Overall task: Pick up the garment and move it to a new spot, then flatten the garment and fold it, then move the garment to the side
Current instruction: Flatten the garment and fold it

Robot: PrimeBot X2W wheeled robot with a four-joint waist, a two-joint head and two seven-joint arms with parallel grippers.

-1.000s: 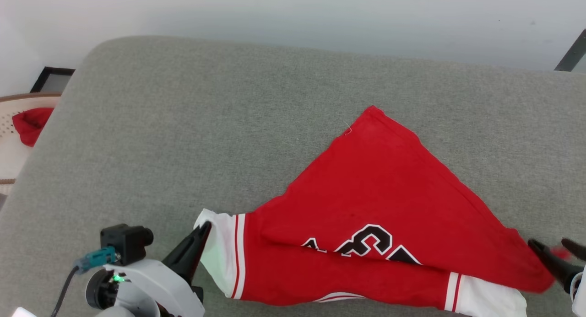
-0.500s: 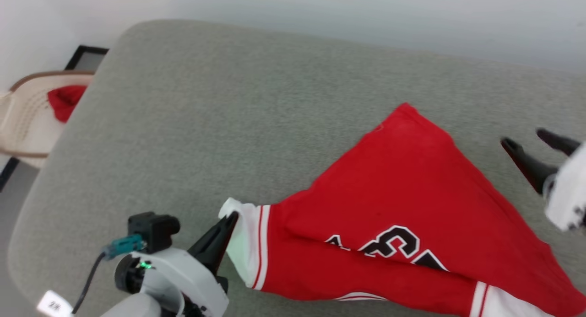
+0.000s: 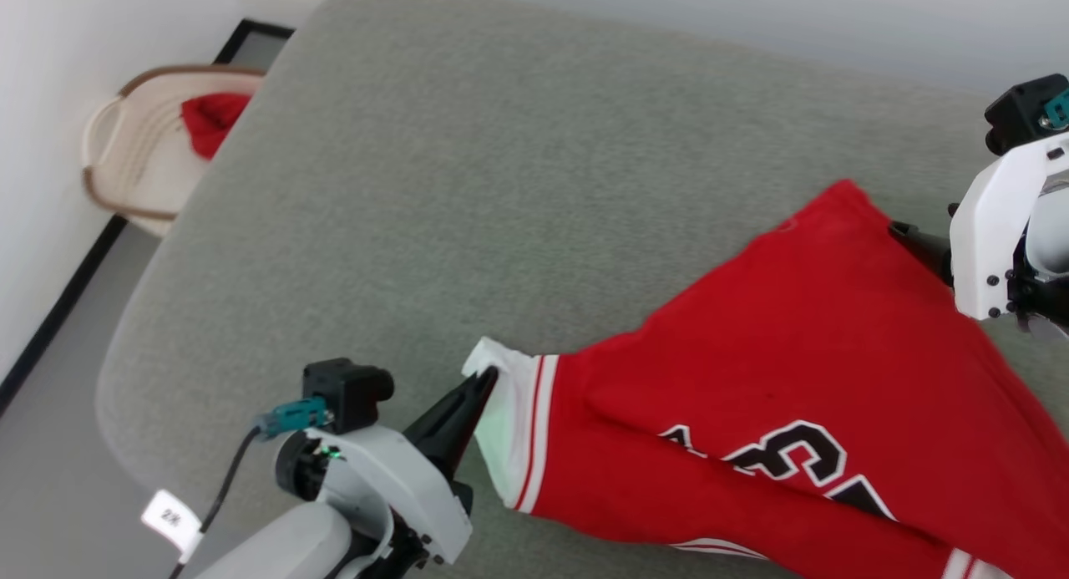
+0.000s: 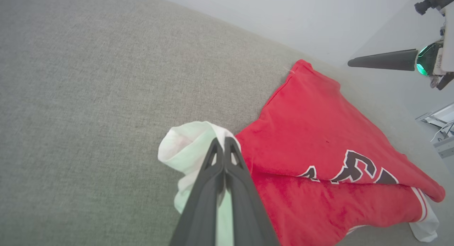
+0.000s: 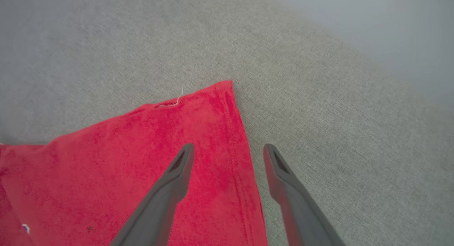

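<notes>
Head view: right fingers [image 3: 919,243] nearer garment [image 3: 793,353]

red/white garment [image 3: 793,345], grey cushion [image 3: 468,161], beige basket [image 3: 138,170]

One garment [image 3: 777,353] is counted, on one grey upholstered surface [image 3: 501,186]. Two grippers are counted: the left gripper [image 3: 487,376] at seven o'clock and the right gripper [image 5: 228,148] at three o'clock of the head view, each with two dark fingers [image 5: 166,192]. At ten o'clock one basket [image 3: 134,170] is seen, with one red cloth lump [image 3: 209,119].
</notes>
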